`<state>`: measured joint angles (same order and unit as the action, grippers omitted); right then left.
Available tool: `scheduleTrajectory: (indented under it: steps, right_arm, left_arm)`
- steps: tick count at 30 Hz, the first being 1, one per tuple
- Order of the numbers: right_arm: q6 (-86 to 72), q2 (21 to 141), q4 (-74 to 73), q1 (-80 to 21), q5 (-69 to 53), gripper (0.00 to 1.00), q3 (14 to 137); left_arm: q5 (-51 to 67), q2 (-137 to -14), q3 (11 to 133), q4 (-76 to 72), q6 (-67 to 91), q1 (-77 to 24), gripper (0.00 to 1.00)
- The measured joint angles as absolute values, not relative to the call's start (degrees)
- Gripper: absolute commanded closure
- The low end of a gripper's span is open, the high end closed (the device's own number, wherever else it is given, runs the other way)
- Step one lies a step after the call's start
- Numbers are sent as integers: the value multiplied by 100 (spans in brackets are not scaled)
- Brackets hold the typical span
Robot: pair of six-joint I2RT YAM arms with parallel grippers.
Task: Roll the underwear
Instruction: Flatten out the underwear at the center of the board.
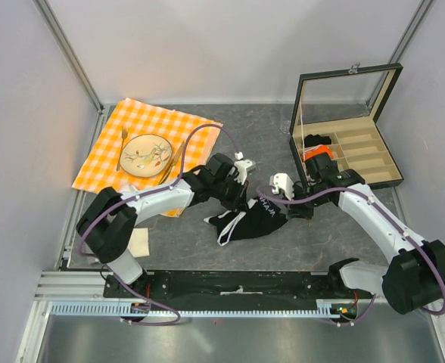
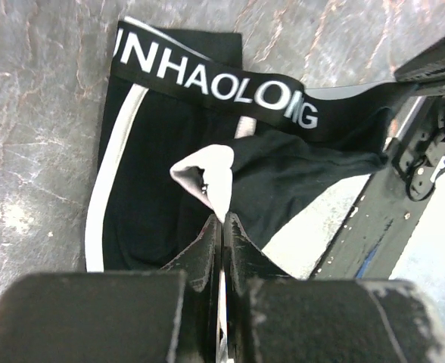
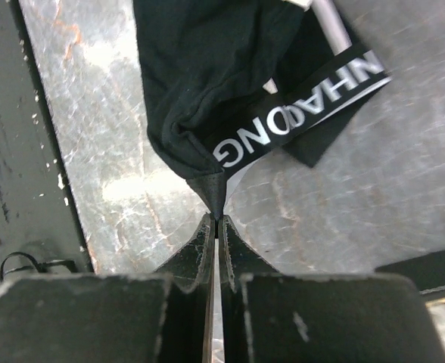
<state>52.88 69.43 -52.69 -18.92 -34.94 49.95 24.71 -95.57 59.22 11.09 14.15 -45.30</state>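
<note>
Top external view: the soft black underwear [image 1: 249, 219], with white trim and a lettered waistband, is lying crumpled on the mottled grey bench [image 1: 260, 136] between both arms. The left end effector [image 2: 222, 221] is pinching a white-lined fold. The right end effector [image 3: 216, 214] is clamping a pointed black corner.

Bare mat [image 1: 260, 128] behind underwear [image 1: 251, 223] passable; box [image 1: 366, 155] blocks right rear; checkered cloth [image 1: 162, 117], plate [image 1: 147, 153] crowd left rear.
</note>
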Motion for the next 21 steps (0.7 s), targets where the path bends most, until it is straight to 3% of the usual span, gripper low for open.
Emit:
scheduleTrajectory:
  steps: [11, 21]
  right_arm:
    - [4528, 7730, -5179, -1892, -3074, 95, 7498]
    - [3916, 9509, -4781, -1890, -2523, 96, 11144]
  left_arm:
    - [2576, -8565, 6659, 1669, 1424, -3599, 98]
    - [2652, -8982, 10101, 2775, 965, -2370, 98]
